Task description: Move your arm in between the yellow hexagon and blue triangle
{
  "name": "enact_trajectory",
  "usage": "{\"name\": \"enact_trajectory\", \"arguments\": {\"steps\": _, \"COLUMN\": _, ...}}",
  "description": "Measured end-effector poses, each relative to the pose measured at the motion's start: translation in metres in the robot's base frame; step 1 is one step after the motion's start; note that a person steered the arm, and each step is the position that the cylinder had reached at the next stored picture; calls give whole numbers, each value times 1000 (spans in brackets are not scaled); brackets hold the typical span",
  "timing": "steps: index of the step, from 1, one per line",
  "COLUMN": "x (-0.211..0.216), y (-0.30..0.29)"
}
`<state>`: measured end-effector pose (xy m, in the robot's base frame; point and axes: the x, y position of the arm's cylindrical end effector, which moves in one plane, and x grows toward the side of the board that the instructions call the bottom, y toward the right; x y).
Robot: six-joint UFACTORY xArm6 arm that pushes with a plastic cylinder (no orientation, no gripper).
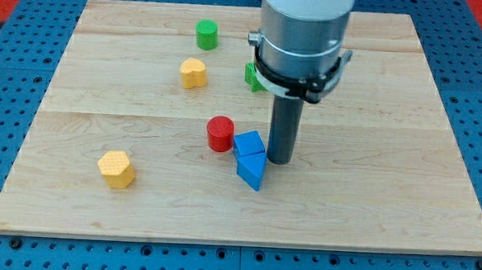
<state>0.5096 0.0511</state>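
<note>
My tip carries no gripper, so nothing is held; it sits just at three o'clock of the blue triangle; the triangle should be skirted toward the yellow hexagon at nine o'clock

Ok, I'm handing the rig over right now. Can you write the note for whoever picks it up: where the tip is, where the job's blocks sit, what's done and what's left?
My tip is on the board just to the view's right of the blue triangle, close to it or touching; contact can't be told.
A blue cube sits right above the triangle, with a red cylinder to its left.
The yellow hexagon is far off toward the view's lower left.
Done: nothing yet; the tip is on the wrong side of the triangle.
Left: bring the tip round the triangle, probably below it, into the gap between it and the hexagon.
</note>
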Motion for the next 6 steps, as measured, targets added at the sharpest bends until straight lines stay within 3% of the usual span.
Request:
{"name": "enact_trajectory", "arguments": {"steps": 2, "x": 65, "y": 42}}
{"name": "enact_trajectory", "arguments": {"steps": 3, "x": 85, "y": 33}}
{"name": "enact_trajectory", "arguments": {"steps": 6, "x": 69, "y": -166}}
